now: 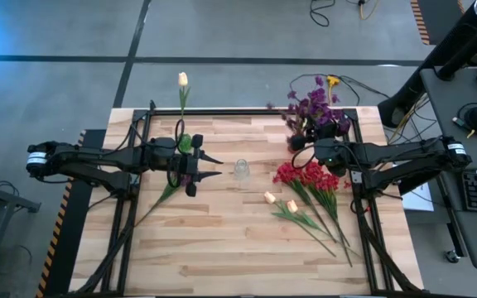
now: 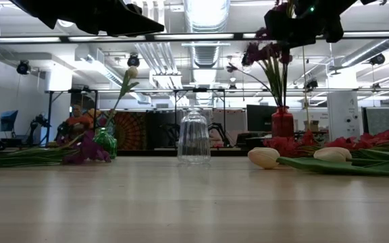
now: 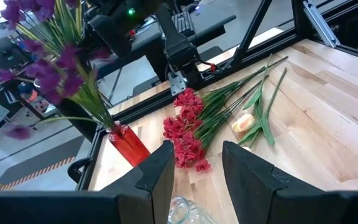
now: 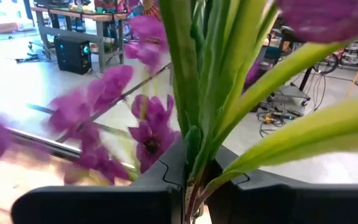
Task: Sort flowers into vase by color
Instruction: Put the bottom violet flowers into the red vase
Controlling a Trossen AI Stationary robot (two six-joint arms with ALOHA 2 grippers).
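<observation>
Fingers of left gripper (image 1: 212, 165) spread, empty, at 9 o'clock of the clear glass vase (image 1: 242, 170) mid-table. Red flowers (image 1: 305, 175) and cream tulips (image 1: 280, 201) lie at its 3–4 o'clock. Right gripper (image 1: 299, 143) pinches purple flowers (image 1: 311, 105) stems at 2 o'clock, over the red vase (image 3: 128, 144).

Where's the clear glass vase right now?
In the high view the clear glass vase stands mid-table, between the left hand and the red flowers lying on its right.

purple blossoms (image 4: 82, 134) blurred, cropped
</observation>
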